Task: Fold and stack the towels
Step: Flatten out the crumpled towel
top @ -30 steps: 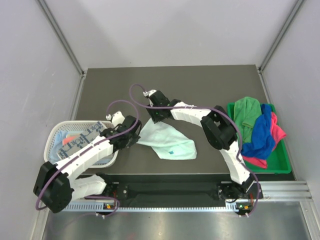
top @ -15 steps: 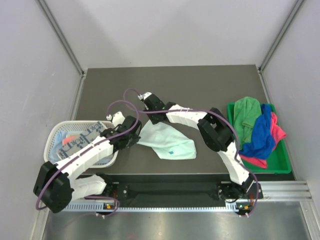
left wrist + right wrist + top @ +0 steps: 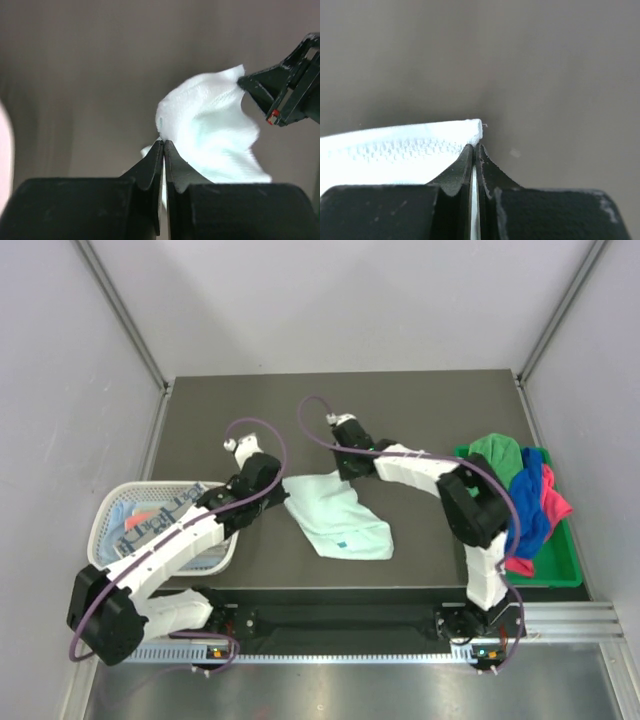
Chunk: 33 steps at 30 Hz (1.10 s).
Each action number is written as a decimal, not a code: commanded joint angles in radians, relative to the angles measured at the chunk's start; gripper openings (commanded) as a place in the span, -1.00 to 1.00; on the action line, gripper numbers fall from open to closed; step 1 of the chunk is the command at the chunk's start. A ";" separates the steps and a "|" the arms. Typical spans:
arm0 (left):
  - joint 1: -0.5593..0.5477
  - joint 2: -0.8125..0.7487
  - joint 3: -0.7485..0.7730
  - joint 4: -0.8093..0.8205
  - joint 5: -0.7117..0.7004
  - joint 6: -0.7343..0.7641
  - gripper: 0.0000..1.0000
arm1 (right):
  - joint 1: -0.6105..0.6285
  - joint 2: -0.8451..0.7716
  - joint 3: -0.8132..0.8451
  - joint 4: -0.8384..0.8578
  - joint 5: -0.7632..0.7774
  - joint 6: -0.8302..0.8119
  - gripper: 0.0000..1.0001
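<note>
A pale mint towel [image 3: 335, 515] lies partly lifted in the middle of the dark table. My left gripper [image 3: 283, 483] is shut on its left corner; the wrist view shows the cloth [image 3: 210, 130] running out from the closed fingertips [image 3: 164, 143]. My right gripper [image 3: 345, 473] is shut on the other top corner [image 3: 470, 127]; the cloth [image 3: 395, 150] stretches left from it. The towel's far edge hangs slack between the two grippers, the rest trailing toward the near right. Green, blue and pink towels [image 3: 515, 502] are heaped in the green bin. More towels [image 3: 150, 520] lie in the white basket.
The white mesh basket [image 3: 108, 510] stands at the left edge beside my left arm. The green bin [image 3: 560, 560] stands at the right edge. Grey walls close in the table on three sides.
The left gripper has moved away from me, the right one to the right, pulling the mint towel's top edge out wider and lifting it.
</note>
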 commanded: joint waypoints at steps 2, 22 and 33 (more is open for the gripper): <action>0.002 -0.002 0.169 0.138 0.066 0.279 -0.90 | -0.023 -0.314 -0.040 0.078 0.033 0.028 -1.00; 0.002 -0.225 0.530 0.095 0.545 0.780 -1.00 | 0.008 -1.012 -0.098 0.154 0.055 -0.182 -1.00; 0.000 -0.306 0.656 0.057 0.666 0.818 -1.00 | 0.049 -1.172 -0.040 0.102 -0.024 -0.185 -1.00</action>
